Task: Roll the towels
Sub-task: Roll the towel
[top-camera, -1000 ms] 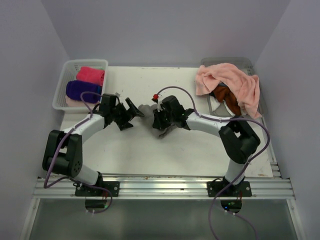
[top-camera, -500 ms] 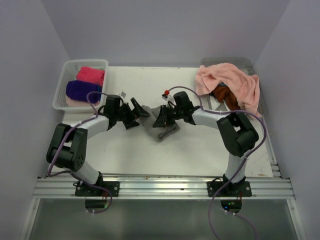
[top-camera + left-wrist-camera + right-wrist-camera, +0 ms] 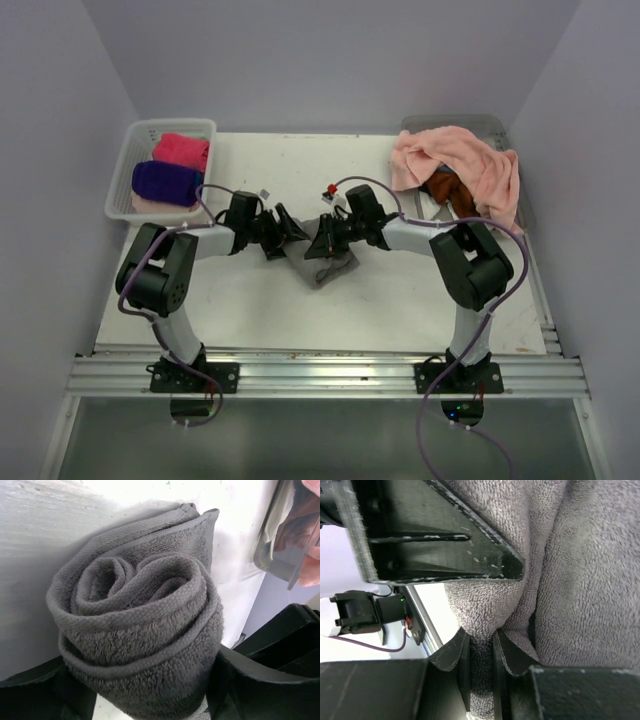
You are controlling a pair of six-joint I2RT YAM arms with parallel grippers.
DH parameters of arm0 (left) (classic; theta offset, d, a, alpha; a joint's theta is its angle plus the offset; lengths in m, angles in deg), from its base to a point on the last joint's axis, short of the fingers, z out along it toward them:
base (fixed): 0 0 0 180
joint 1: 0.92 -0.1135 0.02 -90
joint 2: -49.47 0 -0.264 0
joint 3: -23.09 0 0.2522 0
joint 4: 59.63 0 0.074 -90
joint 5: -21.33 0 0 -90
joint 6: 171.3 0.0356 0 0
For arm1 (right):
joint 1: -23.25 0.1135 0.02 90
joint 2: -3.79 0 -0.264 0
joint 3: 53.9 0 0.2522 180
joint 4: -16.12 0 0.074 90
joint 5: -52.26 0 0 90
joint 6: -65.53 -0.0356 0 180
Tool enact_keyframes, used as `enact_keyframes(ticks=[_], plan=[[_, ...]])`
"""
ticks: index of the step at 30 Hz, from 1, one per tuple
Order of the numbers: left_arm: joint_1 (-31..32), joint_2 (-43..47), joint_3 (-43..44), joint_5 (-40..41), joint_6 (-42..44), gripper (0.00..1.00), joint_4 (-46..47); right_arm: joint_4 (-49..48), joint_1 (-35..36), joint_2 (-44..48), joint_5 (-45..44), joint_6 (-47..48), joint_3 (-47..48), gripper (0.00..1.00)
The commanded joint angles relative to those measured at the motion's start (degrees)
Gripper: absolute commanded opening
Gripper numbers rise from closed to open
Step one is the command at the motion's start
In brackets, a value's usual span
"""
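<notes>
Since a second ago, left tool (image 3: 287, 231) has slid right to mid-frame, meeting right tool (image 3: 322, 240). Its jaws hug the rolled grey towel (image 3: 140, 645) on the table (image 3: 400, 300); the right pinches a fold, nearly closed. Best squeeze evenly, keeping the coil tight while turning.

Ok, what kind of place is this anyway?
Probably a lab test cell: plain walls box in a white table, robot arms sit on an aluminium rail, and a basket holds rolled towels.

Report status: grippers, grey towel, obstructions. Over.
Left gripper is closing on the rolled grey towel. Right gripper pinches its loose fold. Grippers crowd each other; white basket off left.
</notes>
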Motion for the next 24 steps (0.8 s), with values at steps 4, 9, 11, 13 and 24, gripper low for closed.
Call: enact_keyframes(ticks=[4,9,11,13,24], plan=[[0.65,-1.83,2.42,0.55,0.51,0.59,0.43,11.49,0.32,1.10,-6.96,5.05,1.46,0.24],[0.74,0.72,3.48,5.02,0.69,0.51,-5.38,21.33,1.02,8.65,-17.67,11.02,3.04,0.79],[0.74,2.13,3.83,6.61,0.43,0.51,-9.68,25.28,2.33,12.59,-24.79,13.31,4.53,0.88],[0.74,3.00,3.57,7.50,-0.27,0.51,-11.27,27.57,5.13,14.63,-29.89,14.72,5.68,0.88],[0.74,5.21,4.62,10.13,-1.33,0.53,-17.77,32.16,26.50,14.38,-68.83,29.93,13.94,0.89]])
